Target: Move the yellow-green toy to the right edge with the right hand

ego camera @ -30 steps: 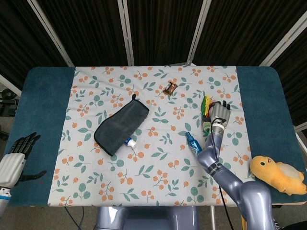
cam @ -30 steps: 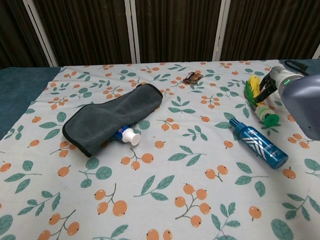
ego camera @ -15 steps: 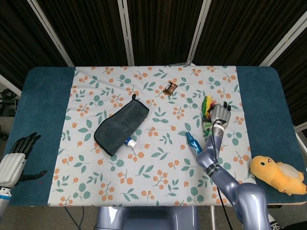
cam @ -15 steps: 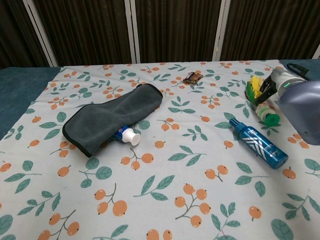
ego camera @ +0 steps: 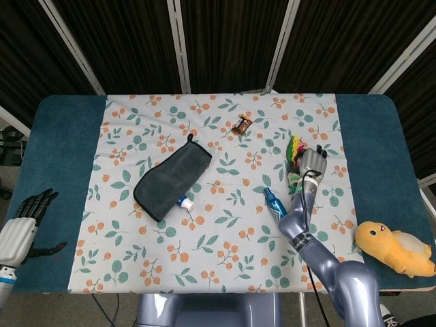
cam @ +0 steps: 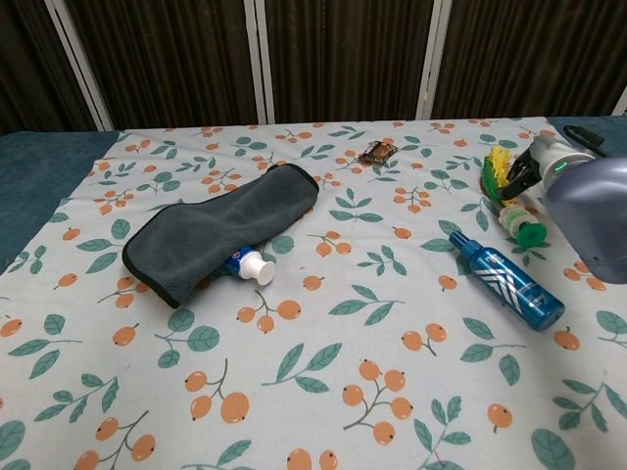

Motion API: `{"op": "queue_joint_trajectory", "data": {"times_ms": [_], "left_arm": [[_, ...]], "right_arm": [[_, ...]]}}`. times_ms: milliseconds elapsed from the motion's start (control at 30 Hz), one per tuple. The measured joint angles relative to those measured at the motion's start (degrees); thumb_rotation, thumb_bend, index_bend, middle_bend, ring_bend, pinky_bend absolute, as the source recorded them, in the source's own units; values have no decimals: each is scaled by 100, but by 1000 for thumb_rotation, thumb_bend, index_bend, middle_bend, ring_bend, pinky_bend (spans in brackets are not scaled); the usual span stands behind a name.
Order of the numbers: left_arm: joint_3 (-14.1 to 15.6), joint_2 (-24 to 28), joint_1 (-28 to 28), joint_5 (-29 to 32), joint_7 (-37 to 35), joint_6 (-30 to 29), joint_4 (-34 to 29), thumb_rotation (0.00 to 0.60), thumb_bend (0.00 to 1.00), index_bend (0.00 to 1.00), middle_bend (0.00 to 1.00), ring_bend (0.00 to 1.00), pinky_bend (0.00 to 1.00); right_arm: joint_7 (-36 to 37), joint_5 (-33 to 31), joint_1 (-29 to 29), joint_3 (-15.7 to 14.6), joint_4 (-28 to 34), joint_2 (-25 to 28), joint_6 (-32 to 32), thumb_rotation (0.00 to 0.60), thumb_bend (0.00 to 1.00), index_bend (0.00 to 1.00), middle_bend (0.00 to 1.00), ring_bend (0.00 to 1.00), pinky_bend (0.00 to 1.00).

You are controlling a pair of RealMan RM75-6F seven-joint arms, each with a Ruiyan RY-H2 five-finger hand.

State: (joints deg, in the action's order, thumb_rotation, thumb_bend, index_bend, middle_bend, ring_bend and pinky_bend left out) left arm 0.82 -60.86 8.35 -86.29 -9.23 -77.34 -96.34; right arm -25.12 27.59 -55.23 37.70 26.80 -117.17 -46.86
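The yellow-green toy (ego camera: 293, 155) has yellow, green and red bristles and a green knob at its near end. It lies on the right part of the patterned cloth, also seen in the chest view as the toy (cam: 506, 188). My right hand (ego camera: 312, 163) is against its right side, and its dark fingers (cam: 522, 174) wrap the toy's middle. Part of the toy is hidden behind that hand. Far from it, my left hand (ego camera: 26, 219) is held over the table's front left part with fingers apart and nothing in them.
A blue bottle (ego camera: 274, 201) lies just left of my right forearm. A grey cloth (ego camera: 172, 176) covers a toothpaste tube (ego camera: 184, 201) mid-table. A brown snack wrapper (ego camera: 242, 125) lies further back. A yellow plush (ego camera: 395, 248) sits at the right front edge.
My right hand has shifted slightly to the right on the toy, and the toy's bristled end has moved a little with it. The left hand is still.
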Motion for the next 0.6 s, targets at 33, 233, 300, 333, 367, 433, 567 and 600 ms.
{"op": "queue_joint_trajectory", "data": {"times_ms": [33, 233, 300, 333, 367, 433, 567, 600], "left_arm": [[0, 1, -1, -2, -1, -3, 0, 598, 171, 0, 0, 0, 0], [0, 2, 1, -8, -11, -3, 0, 597, 172, 0, 0, 0, 0], [2, 4, 1, -8, -15, -1, 0, 597, 172, 0, 0, 0, 0], [1, 5, 2, -7, -16, 0, 1, 596, 171, 0, 0, 0, 0], [1, 5, 2, -7, -18, 1, 0, 596, 170, 0, 0, 0, 0], [2, 5, 4, -10, -21, 3, -1, 598, 170, 0, 0, 0, 0], [2, 7, 5, -20, -24, -3, -5, 599, 169, 0, 0, 0, 0], [2, 7, 5, -22, -23, -5, -6, 598, 168, 0, 0, 0, 0]], "right_arm": [[-2, 5, 4, 9, 9, 1, 0, 600, 375, 594, 347, 0, 0], [-14, 35, 27, 62, 65, 4, -27, 600, 384, 608, 360, 0, 0], [-6, 40, 29, 84, 92, 10, -40, 600, 384, 612, 364, 0, 0], [0, 42, 30, 95, 110, 15, -49, 600, 384, 614, 366, 0, 0], [11, 44, 32, 109, 135, 22, -61, 600, 384, 615, 366, 0, 0], [33, 48, 36, 132, 192, 39, -86, 600, 383, 616, 368, 0, 0], [61, 75, 68, 170, 466, 126, -216, 600, 384, 617, 369, 0, 0], [63, 81, 79, 178, 550, 153, -257, 600, 384, 617, 370, 0, 0]]}}
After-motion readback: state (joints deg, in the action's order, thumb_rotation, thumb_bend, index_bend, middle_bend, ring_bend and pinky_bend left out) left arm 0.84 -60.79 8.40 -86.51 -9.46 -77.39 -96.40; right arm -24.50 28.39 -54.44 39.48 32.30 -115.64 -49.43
